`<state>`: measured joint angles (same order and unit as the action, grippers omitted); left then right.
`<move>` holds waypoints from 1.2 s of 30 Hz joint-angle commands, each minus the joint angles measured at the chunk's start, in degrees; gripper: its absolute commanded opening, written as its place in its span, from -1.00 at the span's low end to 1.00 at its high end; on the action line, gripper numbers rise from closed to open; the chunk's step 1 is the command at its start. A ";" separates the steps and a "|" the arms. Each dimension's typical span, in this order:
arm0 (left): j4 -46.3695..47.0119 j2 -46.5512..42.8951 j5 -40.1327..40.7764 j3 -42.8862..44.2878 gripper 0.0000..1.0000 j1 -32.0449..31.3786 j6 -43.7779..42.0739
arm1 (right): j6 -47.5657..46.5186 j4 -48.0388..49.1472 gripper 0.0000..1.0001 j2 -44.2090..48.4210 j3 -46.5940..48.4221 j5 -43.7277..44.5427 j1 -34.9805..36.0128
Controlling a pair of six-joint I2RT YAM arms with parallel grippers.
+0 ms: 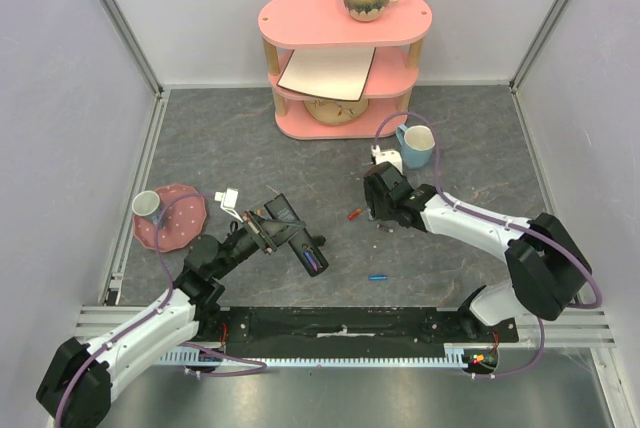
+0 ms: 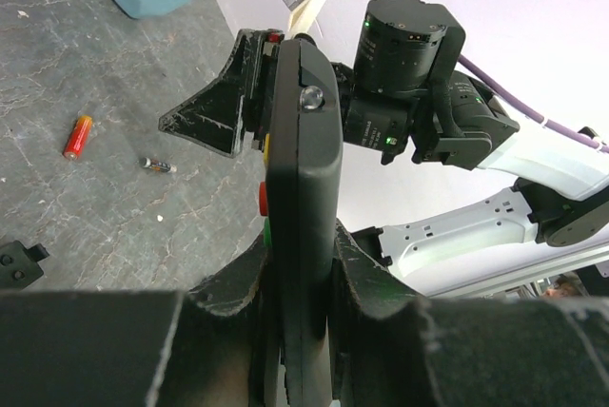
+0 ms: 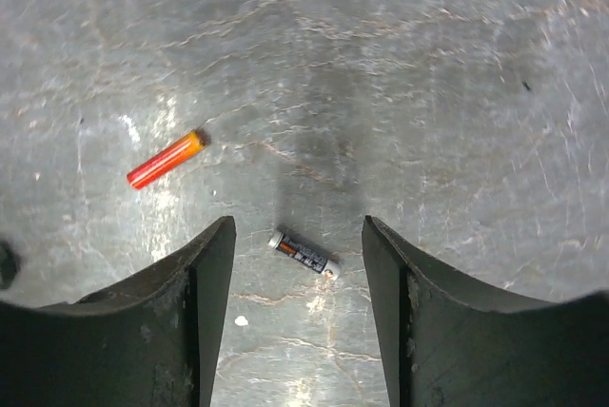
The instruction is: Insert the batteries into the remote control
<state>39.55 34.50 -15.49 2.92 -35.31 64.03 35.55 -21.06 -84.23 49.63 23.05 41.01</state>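
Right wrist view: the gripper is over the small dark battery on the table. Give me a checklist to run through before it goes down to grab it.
1. Is the right gripper open: ok.
2. Is the dark battery between its fingers in the right wrist view: ok.
3. Does the dark battery lie across the closing line: not ok, it slants nearly along it, so the wrist probably needs turning.
4. Is the red cylinder apart from the dark battery and outside the fingers: ok.
5. Is the left gripper shut on the remote control: ok.
6. Is the remote control's battery bay open and free: not ok, it is open but has batteries in it.
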 commanded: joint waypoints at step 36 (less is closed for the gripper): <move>3.78 -0.84 -0.95 -5.47 -0.96 0.15 -0.57 | -1.45 9.11 -0.51 -0.68 -9.20 -10.39 -0.67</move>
<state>39.55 33.87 -15.70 2.92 -35.31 64.05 29.19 -14.66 -86.52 41.98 13.32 40.64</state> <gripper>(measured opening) 0.266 0.251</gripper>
